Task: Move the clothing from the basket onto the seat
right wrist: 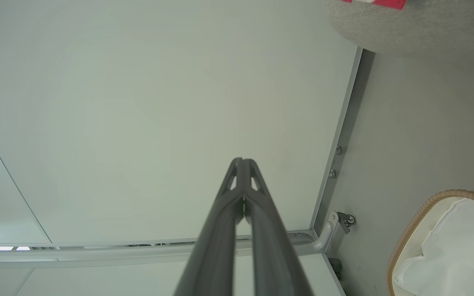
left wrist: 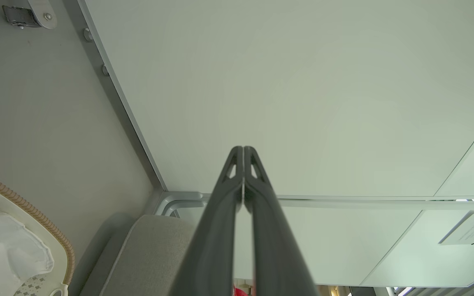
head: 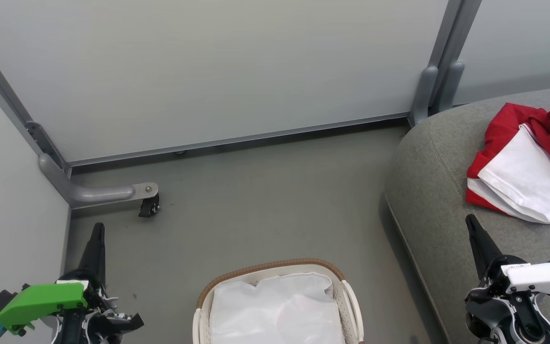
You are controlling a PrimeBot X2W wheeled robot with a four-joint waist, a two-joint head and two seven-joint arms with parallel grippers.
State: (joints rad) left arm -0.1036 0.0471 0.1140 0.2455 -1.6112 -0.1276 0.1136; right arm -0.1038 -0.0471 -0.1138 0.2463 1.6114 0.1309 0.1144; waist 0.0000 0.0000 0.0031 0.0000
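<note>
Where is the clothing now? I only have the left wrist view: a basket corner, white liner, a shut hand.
Observer: The clothing lies on the seat, a white panel facing up.
Operator: Anything red left in the basket?
Observer: No red in the part of the basket that the head view shows, just white liner.
Operator: And the right hand?
Observer: The right hand is shut and empty.

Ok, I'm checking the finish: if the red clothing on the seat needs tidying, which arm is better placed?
Right. The right tool, shut, sits by the seat, close to the clothing. The left tool is beyond the basket, near the wall.
</note>
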